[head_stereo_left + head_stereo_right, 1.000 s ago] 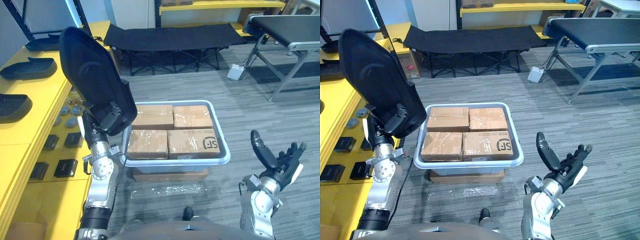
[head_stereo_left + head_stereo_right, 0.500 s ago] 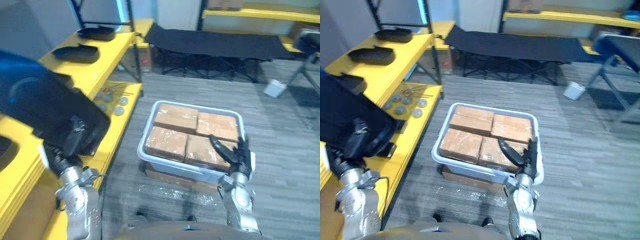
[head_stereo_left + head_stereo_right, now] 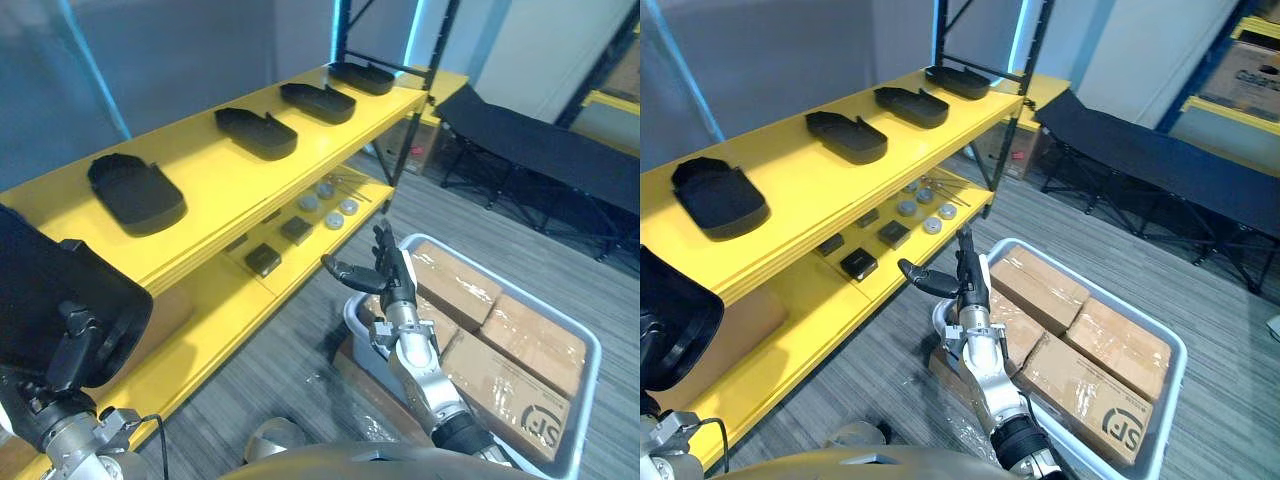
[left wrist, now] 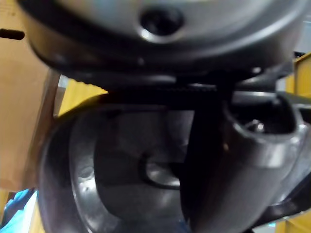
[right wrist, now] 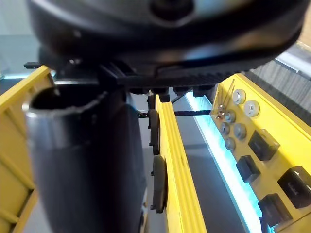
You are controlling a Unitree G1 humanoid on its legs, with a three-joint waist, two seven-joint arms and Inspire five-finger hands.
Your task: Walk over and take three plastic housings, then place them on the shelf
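Turned since half a second ago to face the yellow shelf (image 3: pixel 215 185), the whole view shifting with the turn; fifth housing kept in the left hand's grip throughout.

1. Yellow shelf, two tiers, running from lower left to upper centre.
   - Upper tier: shelved housings (image 3: pixel 255 132), black plastic, four in a row, well apart.
   - Lower tier: small black blocks (image 3: pixel 263 259) and round grey discs (image 3: pixel 335 220), loosely grouped.
2. Grey tub (image 3: pixel 1181 350), on a cardboard box at lower right, near the shelf. Packed with four cardboard boxes (image 3: pixel 1120 345), taped, touching side by side.
3. Held housing (image 3: pixel 50 290), black plastic, at lower left, in front of the shelf's near end.
4. Left hand (image 3: pixel 72 348), lower left: fingers curled over the held housing's lower edge, gripping it.
5. Right hand (image 3: pixel 390 285), centre, between shelf and tub: upright, fingers straight, thumb spread wide toward the shelf; holding nothing, touching nothing.
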